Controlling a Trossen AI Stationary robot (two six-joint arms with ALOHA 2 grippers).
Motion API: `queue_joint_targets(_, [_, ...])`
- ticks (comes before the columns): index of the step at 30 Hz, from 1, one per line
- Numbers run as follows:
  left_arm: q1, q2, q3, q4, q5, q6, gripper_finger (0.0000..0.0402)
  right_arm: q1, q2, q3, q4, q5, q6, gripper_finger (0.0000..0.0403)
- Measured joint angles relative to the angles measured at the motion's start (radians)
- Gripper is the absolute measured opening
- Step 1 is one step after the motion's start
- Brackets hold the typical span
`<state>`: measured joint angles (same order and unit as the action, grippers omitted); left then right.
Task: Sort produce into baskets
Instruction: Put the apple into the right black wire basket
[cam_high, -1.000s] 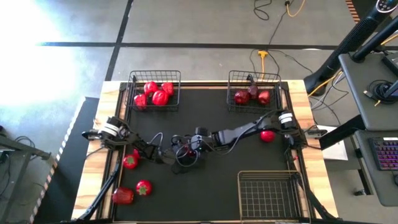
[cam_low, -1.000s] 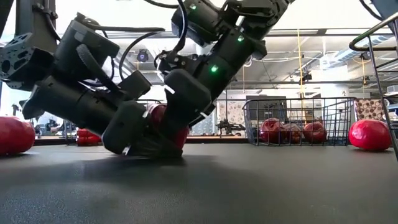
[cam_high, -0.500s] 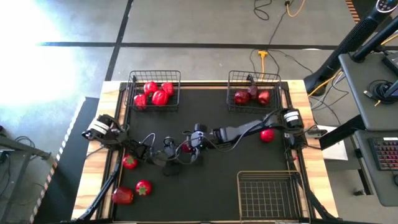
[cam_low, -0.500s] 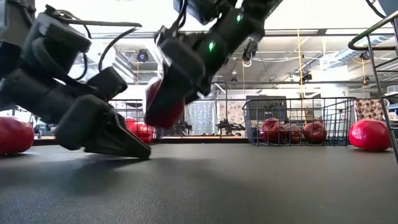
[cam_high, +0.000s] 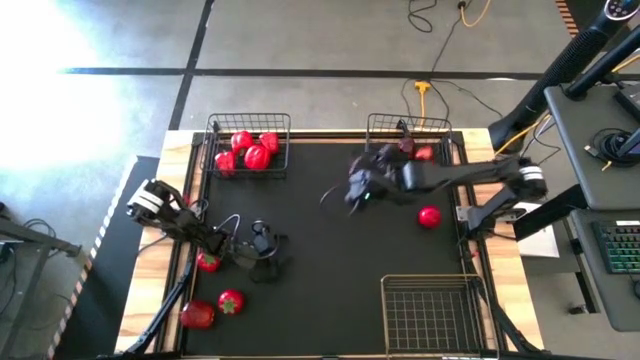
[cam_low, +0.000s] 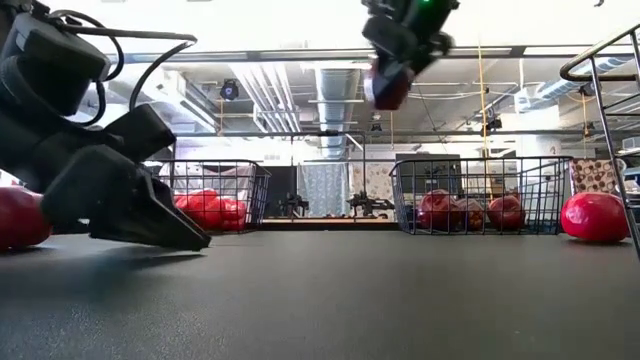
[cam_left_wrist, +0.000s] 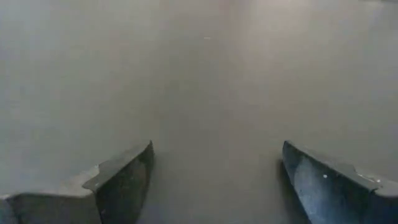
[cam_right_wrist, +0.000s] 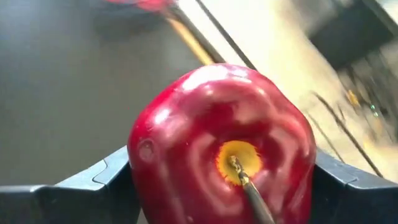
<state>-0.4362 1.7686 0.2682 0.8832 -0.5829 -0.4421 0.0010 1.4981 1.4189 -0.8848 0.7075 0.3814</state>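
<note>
A dark red apple (cam_right_wrist: 224, 149) rides clamped in the right hand (cam_high: 362, 185), high above the counter (cam_high: 330, 240) near the far-right basket (cam_high: 408, 148); release should wait until squarely over it. The left hand (cam_high: 262, 243) rests open, empty, low.

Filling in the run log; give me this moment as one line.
right gripper: shut on dark red fruit, lifted near back-right basket | left gripper: open, empty, low over mat | front basket: empty
</note>
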Motion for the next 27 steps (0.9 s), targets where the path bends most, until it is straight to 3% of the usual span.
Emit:
queue_joint_targets(9, [0.0,-0.018,-0.007,-0.001,-0.038,0.012,0.034,-0.259,-0.139,-0.069,-0.185,-0.03,0.156,0.0293])
queue_joint_targets(19, [0.0,-0.019,-0.011,-0.032,-0.039,0.009,0.034,-0.514,-0.149,-0.241,-0.168,-0.209,0.198,0.0297])
queue_joint_targets(22, [0.0,-0.02,-0.012,-0.036,-0.04,0.004,0.034,-0.573,-0.149,-0.298,-0.12,-0.237,0.196,0.0298])
queue_joint_targets(27, [0.001,-0.04,-0.007,-0.037,-0.06,-0.017,0.034,-0.674,-0.145,-0.388,-0.01,-0.372,0.175,0.03])
